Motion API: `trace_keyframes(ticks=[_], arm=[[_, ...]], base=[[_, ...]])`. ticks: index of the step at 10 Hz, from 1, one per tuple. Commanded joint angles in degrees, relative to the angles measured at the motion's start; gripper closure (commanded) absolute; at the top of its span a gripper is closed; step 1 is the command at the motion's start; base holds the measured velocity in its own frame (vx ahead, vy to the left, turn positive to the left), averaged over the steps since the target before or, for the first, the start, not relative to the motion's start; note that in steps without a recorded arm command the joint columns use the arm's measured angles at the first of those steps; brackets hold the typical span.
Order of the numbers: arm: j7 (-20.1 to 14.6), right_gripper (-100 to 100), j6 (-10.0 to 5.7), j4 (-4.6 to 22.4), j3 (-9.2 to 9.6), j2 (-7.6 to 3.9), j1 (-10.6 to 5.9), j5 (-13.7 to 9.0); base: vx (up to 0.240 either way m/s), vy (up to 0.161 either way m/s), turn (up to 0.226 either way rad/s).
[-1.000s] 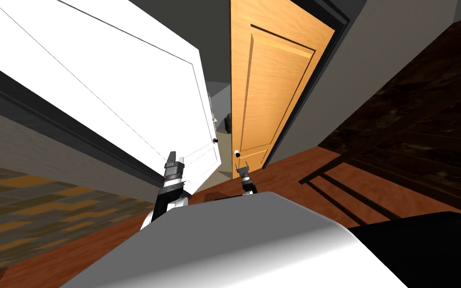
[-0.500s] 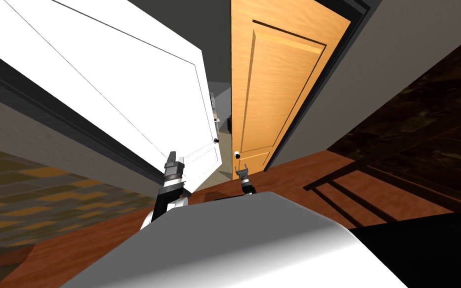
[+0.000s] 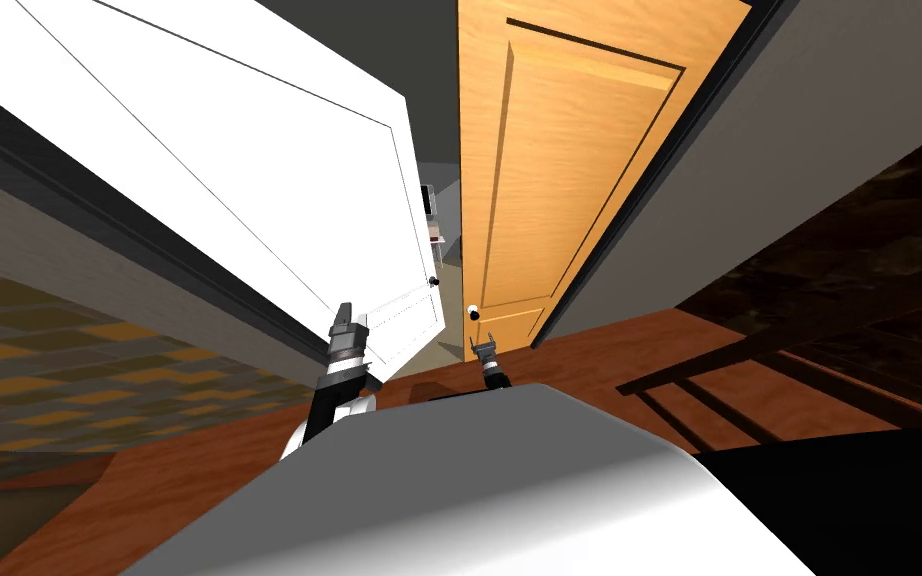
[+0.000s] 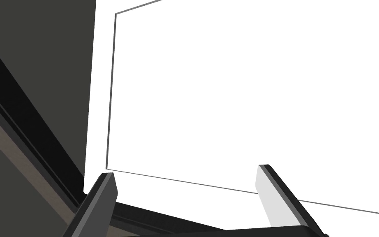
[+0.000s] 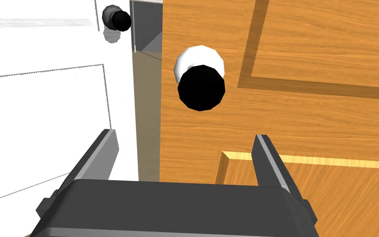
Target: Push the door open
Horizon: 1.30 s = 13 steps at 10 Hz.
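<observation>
An orange wood-grain door [image 3: 549, 180] stands ahead, its black knob [image 3: 473, 313] on a white plate near the door's left edge. My right gripper [image 3: 484, 348] is open just below that knob. In the right wrist view the knob [image 5: 201, 87] lies beyond the open fingers [image 5: 104, 152], apart from them, and the orange door [image 5: 316, 123] fills the side behind it. A white door [image 3: 249, 180] with a small dark knob [image 3: 434, 281] stands to the left. My left gripper [image 3: 346, 318] is open, close to the white door's panel [image 4: 246, 94].
A narrow gap [image 5: 146, 103] separates the two doors, and a lit room [image 3: 437, 225] shows through it. A dark door frame [image 4: 20, 123] runs beside the white door. Dark rails [image 3: 709, 390] lie over the reddish floor at the right, and patterned tiles [image 3: 39, 390] at the left.
The whole head view has shifted as I moved: the orange door now looms larger and wider. My left gripper keeps its place relative to my chest; the right has drawn slightly toward it.
</observation>
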Motion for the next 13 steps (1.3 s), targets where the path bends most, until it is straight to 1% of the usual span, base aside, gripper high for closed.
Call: trace_keyframes(ticks=[1, 2, 3, 4, 7, 11, 13], arm=[[-2.29, -100, -0.12, 1.68, 1.22, -0.21, -0.52, -1.67], [-3.06, -100, -0.26, 2.43, 1.6, -0.27, -0.79, -2.17], [-2.51, -100, -0.28, 2.13, 1.3, -0.18, -0.73, -1.74], [-2.88, -100, -0.52, 2.52, 1.24, -0.18, -0.81, -1.85], [-3.26, -100, -0.98, 3.19, 1.0, -0.17, -0.95, -1.92], [-3.86, -100, -1.7, 4.24, 0.62, -0.15, -1.18, -2.04], [-3.89, -100, -1.7, 4.3, 0.59, -0.15, -1.21, -2.05]], base=[[0.034, -0.122, 0.15], [0.04, -0.115, 0.078], [0.017, -0.049, 0.014], [0.131, -0.01, 0.025], [0.167, 0.008, 0.029], [0.205, 0.021, 0.038], [0.148, -0.014, 0.017]])
